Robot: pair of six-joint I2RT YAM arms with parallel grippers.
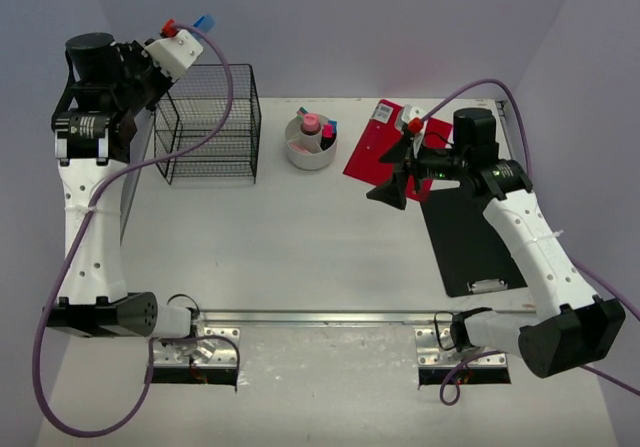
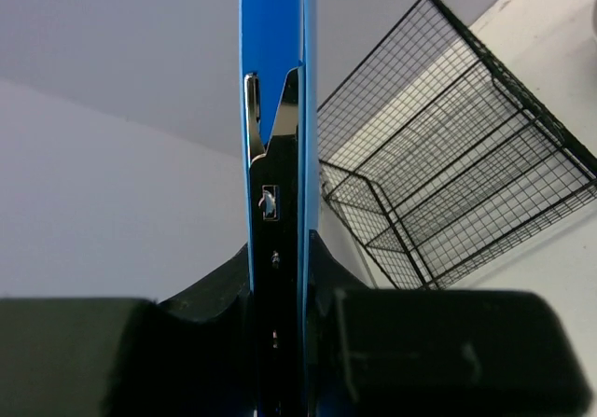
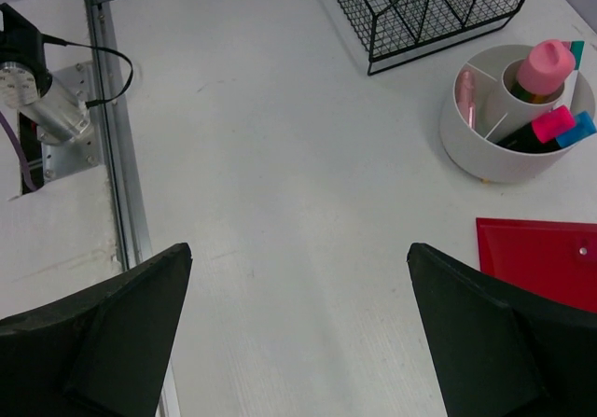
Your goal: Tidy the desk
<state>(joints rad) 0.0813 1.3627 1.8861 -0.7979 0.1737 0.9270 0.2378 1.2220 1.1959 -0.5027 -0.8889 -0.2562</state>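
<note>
**1. Claws.** My left claw [image 2: 278, 286] is clamped on the clip end of the blue clipboard [image 2: 270, 72]. The jaws are nearly together, and the metal clip [image 2: 270, 156] sits just past my fingertips. My right claw [image 3: 298, 254] is spread to its widest and holds nothing. It hangs over bare tabletop.

**2. Location.** The desk [image 1: 300, 257] lies under both arms. It runs from the rail [image 1: 320, 317] at 6 o'clock to the back wall at 12. Taken from its centre:
- the black clipboard [image 1: 465, 237] lies flat at 4 o'clock;
- the red board [image 1: 380, 152] is at 2;
- the white caddy [image 1: 312, 147] is at 12;
- the wire rack [image 1: 210, 127] is at 10.

**3. Handling.** The desk is probably rigid, smooth and fixed, so I treat it as a surface to work on and never as something to grip. Flat boards likely sit flush on it and slide easily, so take them at an overhanging edge or at the clip end. The board I hold looks thin, stiff, light and slick, so I would pinch it close to the clip.

**4. View differences.**
- Only the left wrist view clearly shows the blue board and my grip on it.
- Only the right wrist view shows the caddy's compartments and markers [image 3: 546, 62] up close.
- Only the overhead view shows the black clipboard. My right arm hides where that clipboard meets the red board, so I cannot tell whether they touch.
</note>
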